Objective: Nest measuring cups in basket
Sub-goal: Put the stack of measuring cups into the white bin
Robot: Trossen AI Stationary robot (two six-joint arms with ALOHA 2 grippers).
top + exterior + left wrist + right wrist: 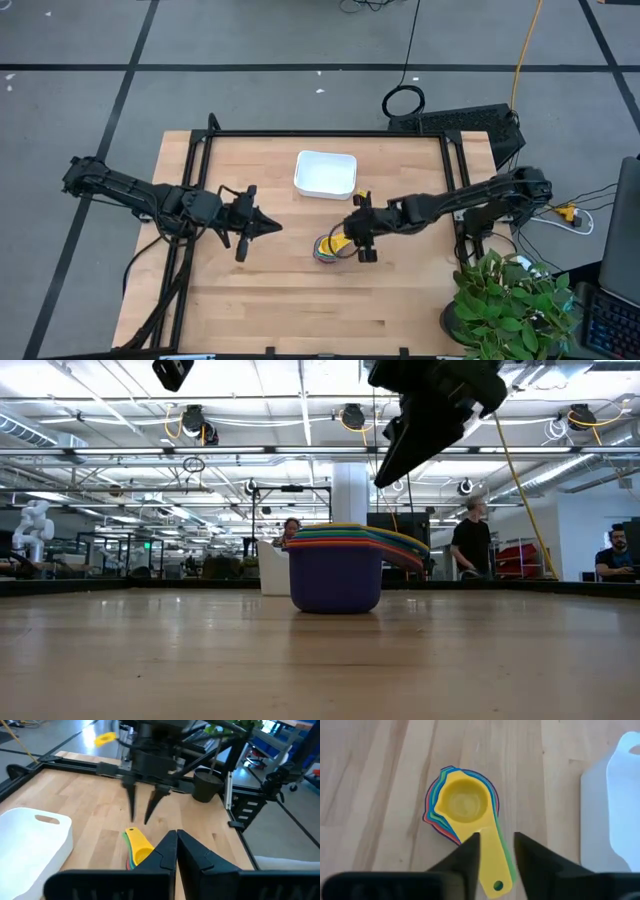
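Note:
The measuring cups point(462, 805) stand nested in one stack on the table, the yellow one innermost on top and the navy one point(335, 585) outermost, resting on its base. Their handles point toward the right arm. My right gripper point(496, 845) hovers open above the stack point(328, 247), with its fingers on either side of the yellow handle point(492, 865) but above it, as the low view shows point(420, 430). The white basket point(325, 173) sits on the table beyond the stack, toward the far edge. My left gripper point(270, 228) is shut and waits left of the stack.
Black frame rails point(330, 133) run along the table's far edge and both sides. A potted plant point(510, 300) stands at the near right corner. Bare wood lies in front of the stack toward the near edge. People stand in the room behind the table.

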